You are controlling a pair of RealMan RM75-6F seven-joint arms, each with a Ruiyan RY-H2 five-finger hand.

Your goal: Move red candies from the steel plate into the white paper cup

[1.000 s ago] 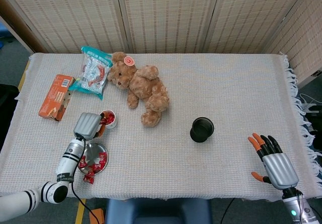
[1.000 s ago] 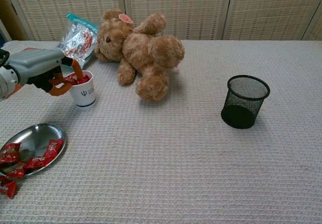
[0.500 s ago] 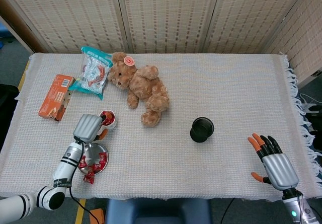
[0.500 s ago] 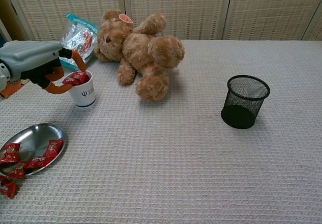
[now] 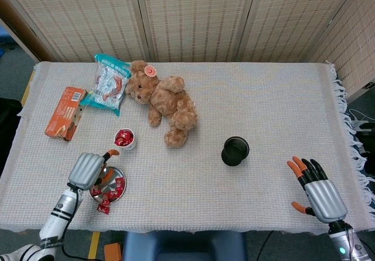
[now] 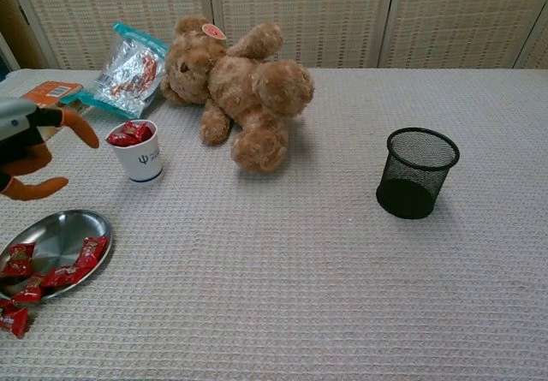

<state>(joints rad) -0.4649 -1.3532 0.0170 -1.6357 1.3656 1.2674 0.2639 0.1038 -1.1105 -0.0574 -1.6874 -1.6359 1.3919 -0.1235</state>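
Candies (image 6: 51,265) on plate (image 6: 60,229), teddy bear (image 6: 240,81) behind cup (image 6: 137,151)

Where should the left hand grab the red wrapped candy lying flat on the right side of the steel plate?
Pinch the red wrapped candy across its narrow middle, coming from above: it lies flat against the steel plate rim. The left hand is not there yet.

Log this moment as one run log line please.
step: between picks | left hand: open, over steel plate | white paper cup: holds red candies | right hand: open, idle
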